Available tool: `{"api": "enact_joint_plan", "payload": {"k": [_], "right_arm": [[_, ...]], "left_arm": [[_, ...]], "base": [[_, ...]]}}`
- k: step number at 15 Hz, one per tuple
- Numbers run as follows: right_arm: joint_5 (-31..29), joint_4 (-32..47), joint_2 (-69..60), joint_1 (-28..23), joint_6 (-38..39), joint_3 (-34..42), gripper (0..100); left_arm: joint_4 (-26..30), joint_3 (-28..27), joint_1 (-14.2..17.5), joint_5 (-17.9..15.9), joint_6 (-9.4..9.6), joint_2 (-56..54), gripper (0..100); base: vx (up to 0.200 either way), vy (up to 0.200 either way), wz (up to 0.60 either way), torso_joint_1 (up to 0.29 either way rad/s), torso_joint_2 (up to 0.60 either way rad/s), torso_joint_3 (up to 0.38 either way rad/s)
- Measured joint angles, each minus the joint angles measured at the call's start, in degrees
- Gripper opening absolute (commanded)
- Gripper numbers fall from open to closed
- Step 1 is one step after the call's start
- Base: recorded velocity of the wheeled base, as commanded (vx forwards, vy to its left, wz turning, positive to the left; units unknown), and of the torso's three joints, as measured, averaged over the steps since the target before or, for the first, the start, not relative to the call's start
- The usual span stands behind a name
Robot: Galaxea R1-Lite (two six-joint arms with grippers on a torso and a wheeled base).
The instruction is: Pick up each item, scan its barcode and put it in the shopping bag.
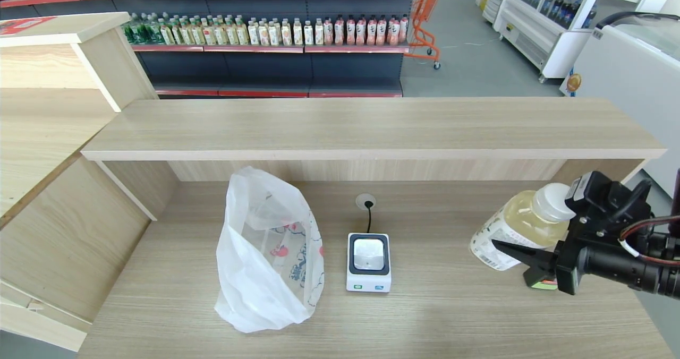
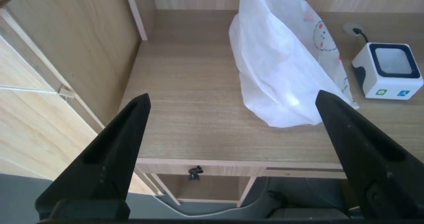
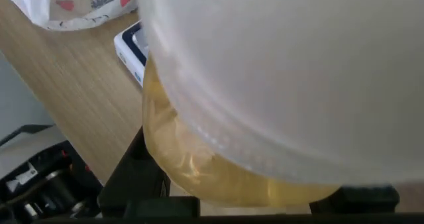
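The right arm [image 1: 616, 261] is a matte black cylinder ending in a blocky black wrist housing with angular brackets; thin cables [image 1: 649, 223], red, white and black, loop along its upper side; the right gripper [image 1: 512, 229] has a long black finger [image 1: 523, 254] that narrows to a sharp point, and a small green and red item lies on the table beyond it; the left gripper [image 2: 233, 99] carries two flat, matte black fingers [image 2: 112, 158], wedge-shaped, broad at the root and tapering to blunt tips.
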Motion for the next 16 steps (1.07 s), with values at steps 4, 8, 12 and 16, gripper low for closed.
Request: {"api": "enact_joint_plan", "payload": {"k": [4, 8, 12, 16], "right_arm": [[-0.3, -1.0, 0.9, 0.1, -15.0, 0.6, 0], [-0.8, -0.8, 0.8, 0.3, -20.2, 0.0, 0], [1.1, -0.6, -0.5, 0.4, -19.8, -0.1, 0], [3.0, -0.3, -1.0, 0.6, -15.1, 0.2, 0]], "left_arm": [[0.0, 0.0, 0.0, 0.0, 0.02, 0.0, 100], [0.0, 0.0, 0.0, 0.0, 0.16, 0.0, 100], [0.0, 0.0, 0.0, 0.0, 0.13, 0.0, 100], [0.0, 0.0, 0.0, 0.0, 0.11, 0.0, 100]], "base": [[0.000, 0.000, 0.00, 0.000, 0.00, 0.000], [0.000, 0.000, 0.00, 0.000, 0.00, 0.000], [0.000, 0.050, 0.00, 0.001, 0.00, -0.001], [0.000, 0.200, 0.00, 0.011, 0.01, 0.001]]}}
